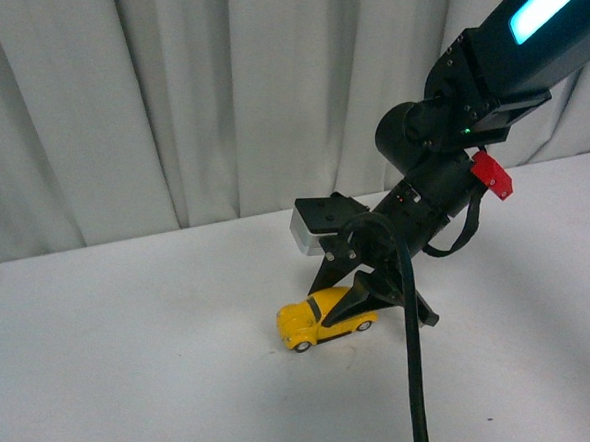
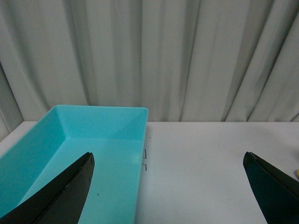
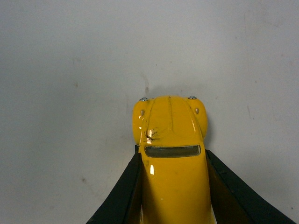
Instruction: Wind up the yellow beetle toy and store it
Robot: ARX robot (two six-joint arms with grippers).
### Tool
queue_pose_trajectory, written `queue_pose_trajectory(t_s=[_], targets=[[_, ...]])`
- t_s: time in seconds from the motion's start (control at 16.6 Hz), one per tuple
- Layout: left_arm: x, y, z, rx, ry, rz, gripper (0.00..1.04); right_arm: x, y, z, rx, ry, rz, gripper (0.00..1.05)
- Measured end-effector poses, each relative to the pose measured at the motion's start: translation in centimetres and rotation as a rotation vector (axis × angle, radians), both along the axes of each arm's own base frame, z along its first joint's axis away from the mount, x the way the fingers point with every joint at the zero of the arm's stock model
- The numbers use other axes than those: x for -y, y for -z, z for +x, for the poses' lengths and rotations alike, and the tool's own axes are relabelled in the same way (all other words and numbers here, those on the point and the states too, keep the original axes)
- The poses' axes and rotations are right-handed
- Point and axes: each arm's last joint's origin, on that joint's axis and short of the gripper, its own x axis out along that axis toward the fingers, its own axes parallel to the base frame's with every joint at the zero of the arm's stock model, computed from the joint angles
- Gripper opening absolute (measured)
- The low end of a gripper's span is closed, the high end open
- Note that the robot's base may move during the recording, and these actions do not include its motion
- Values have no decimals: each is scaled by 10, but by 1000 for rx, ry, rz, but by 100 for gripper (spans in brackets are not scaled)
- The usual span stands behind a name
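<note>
Right tool point(image 3: 171, 155) clasps flanks of yellow beetle toy point(image 3: 170, 122).

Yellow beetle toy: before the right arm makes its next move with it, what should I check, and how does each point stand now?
1. Yellow beetle toy upright on its wheels on the table: ok.
2. Right gripper closed against both sides of the toy: ok.
3. Toy centred between its fingers: ok.
4. Bare table beyond the toy's free end: ok.
5. Teal bin empty in the part that shows: ok.
6. Left gripper open and holding nothing: ok.
7. Spring wound: cannot tell.
</note>
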Motion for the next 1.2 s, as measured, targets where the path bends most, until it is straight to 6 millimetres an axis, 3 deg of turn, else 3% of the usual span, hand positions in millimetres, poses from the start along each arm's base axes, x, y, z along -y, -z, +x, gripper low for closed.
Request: queue_pose_trajectory(t_s=[0.18, 0.48, 0.78, 1.2], targets=[[0, 0, 0, 0, 0, 0, 98, -21, 1, -2, -9, 8, 18, 34], [0, 0, 0, 0, 0, 0, 98, -20, 5, -12, -41, 53, 23, 34], [0, 0, 0, 0, 0, 0, 98, 0, 9, -17, -58, 96, 31, 34], [0, 0, 0, 0, 0, 0, 98, 44, 16, -35, -63, 137, 49, 34]])
